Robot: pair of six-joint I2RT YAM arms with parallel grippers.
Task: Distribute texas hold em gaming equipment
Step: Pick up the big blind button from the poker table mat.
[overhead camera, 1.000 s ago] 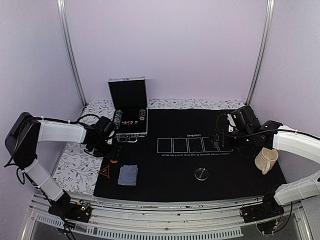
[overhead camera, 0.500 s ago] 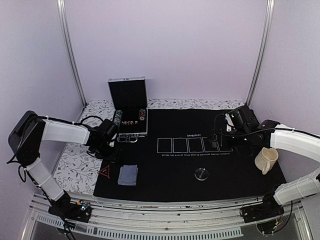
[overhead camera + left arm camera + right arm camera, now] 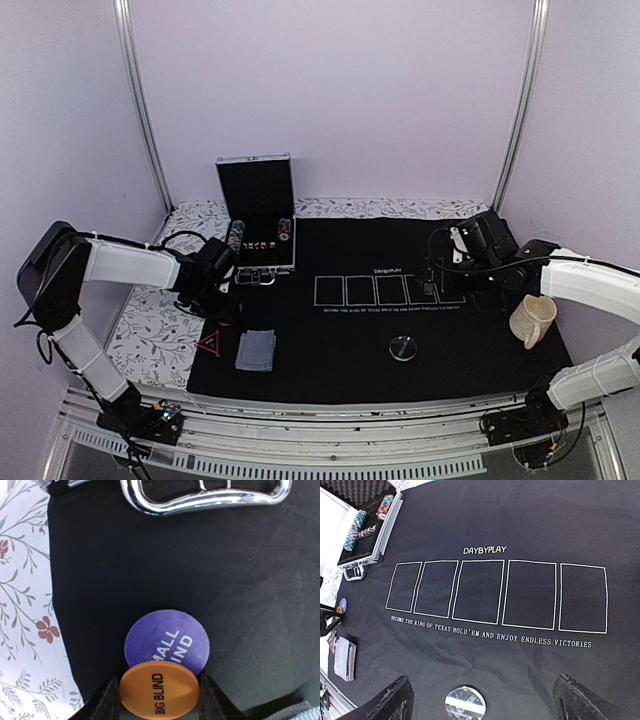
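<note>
- Left wrist view: left gripper [image 3: 159, 701] is low over the black mat [image 3: 250, 580]. Its fingers [image 3: 107, 704] are about half spread and sit against opposite edges of the orange chip [image 3: 159, 692] marked BIG BLIND, which is pinched between them.
- The orange chip overlaps the near edge of the purple chip [image 3: 167, 637] marked SMALL BLIND. The purple chip lies flat on the mat. Cannot tell whether the orange one is raised off it.
- The chrome case handle [image 3: 205, 497] is at the top of this view, apart from both chips. The floral cloth [image 3: 20, 605] runs along the mat's left border.
- Top external view: the left gripper is at the mat's left edge, just in front of the open metal case [image 3: 255, 180]. The case lid is upright and there are stacked chips [image 3: 236, 238] inside.
- The red triangle marker [image 3: 209, 344] and the stack of playing cards [image 3: 256, 350] lie side by side near the mat's front-left corner, not touching.
- The clear disc [image 3: 403, 348] lies on the mat in front of the row of five white rectangles [image 3: 388, 290].
- Right gripper [image 3: 487, 702]: fingers are spread wide with nothing between them. It hangs above the mat near the right end of the rectangles.
- The beige mug [image 3: 532, 320] is near the mat's right edge, beside the right arm.
</note>
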